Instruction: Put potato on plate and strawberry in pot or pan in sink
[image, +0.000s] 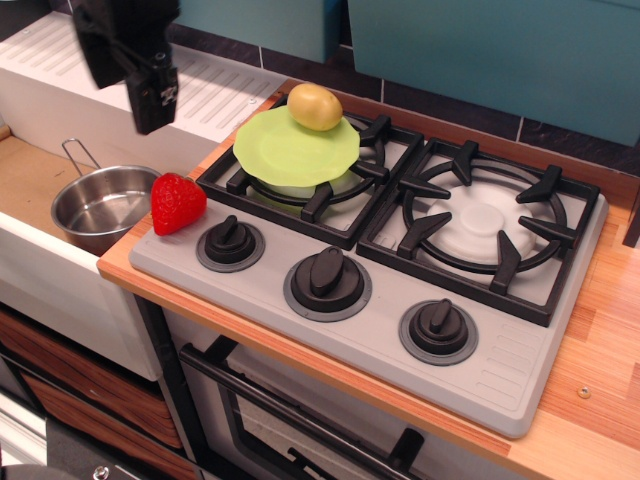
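Observation:
The yellow-tan potato (315, 107) lies on the far rim of the lime-green plate (285, 152), which rests on the stove's left burner. The red strawberry (178, 203) sits on the stove's front left corner, next to the sink. The shiny steel pot (100, 207) stands empty in the tan-bottomed sink (25, 180), just left of the strawberry. My gripper (127, 98) hangs open and empty above the drainboard, up and to the left of the strawberry and above the pot.
The grey stove (400, 340) has three black knobs along its front and a bare right burner (485, 220). The white ribbed drainboard (215, 90) lies behind the sink. The wooden counter (610, 330) runs along the right. The gripper hides the tap.

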